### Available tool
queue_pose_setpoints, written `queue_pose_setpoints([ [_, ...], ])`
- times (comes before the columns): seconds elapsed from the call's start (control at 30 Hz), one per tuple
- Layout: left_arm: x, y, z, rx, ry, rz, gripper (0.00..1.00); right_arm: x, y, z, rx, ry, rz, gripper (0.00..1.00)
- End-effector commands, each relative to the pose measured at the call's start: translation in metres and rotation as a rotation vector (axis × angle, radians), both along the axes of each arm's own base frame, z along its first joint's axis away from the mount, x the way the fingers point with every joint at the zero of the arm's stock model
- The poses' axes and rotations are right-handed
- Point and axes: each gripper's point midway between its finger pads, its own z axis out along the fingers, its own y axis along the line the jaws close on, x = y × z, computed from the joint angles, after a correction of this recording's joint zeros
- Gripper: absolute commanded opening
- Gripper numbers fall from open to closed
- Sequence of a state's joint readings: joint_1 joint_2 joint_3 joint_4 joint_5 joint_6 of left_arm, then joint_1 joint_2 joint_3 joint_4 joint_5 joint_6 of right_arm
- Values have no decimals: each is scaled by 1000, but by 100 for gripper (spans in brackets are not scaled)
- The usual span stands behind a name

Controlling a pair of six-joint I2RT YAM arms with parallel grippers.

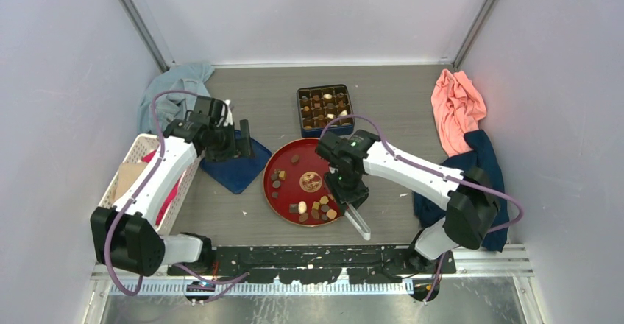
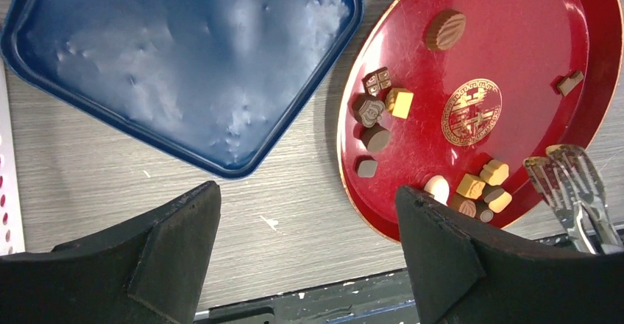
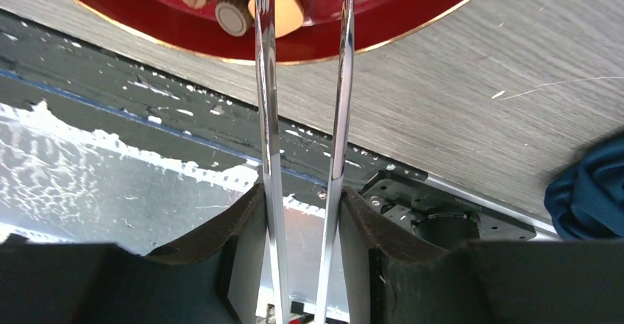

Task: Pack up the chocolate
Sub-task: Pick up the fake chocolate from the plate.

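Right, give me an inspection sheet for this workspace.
Surface: grey wood-grain table, lightly scratched.
Job's things: chocolate loose on red plate; more fills blue tin; blue lid beside the plate.
Clutter: white basket, grey-blue cloth, salmon cloth, navy cloth.
End effectors: left end effector open, empty, over the table; right end effector shut on metal tongs, tips at plate's near rim.
Cables: purple cables loop along both arms.
Surroundings: white walls; nothing else seen.
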State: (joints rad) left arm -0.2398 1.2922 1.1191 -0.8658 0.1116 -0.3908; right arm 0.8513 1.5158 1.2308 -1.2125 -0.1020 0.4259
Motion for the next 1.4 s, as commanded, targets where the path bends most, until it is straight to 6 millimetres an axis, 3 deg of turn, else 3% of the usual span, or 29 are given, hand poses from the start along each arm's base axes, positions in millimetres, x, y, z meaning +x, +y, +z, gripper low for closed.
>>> queue_pose_setpoints([
  [0.0,-2,-3,11,-44,-44,4,89,-15,3,4,14,1,4,44],
  [0.53,-7,0,13,-34,-56,0,89,-18,18,-12,-28,31,94,45],
  [0.83,-5,-2,9,-36,-44,-3,89,-22,23,-6,10,44,145,46],
  [1.13,-6,-1,9,-35,-42,1,89,-21,13,-13,-49,46,156,45],
  [1.37,-6,-1,11,-33,-47,1,89,-17,20,-21,-49,47,154,46],
])
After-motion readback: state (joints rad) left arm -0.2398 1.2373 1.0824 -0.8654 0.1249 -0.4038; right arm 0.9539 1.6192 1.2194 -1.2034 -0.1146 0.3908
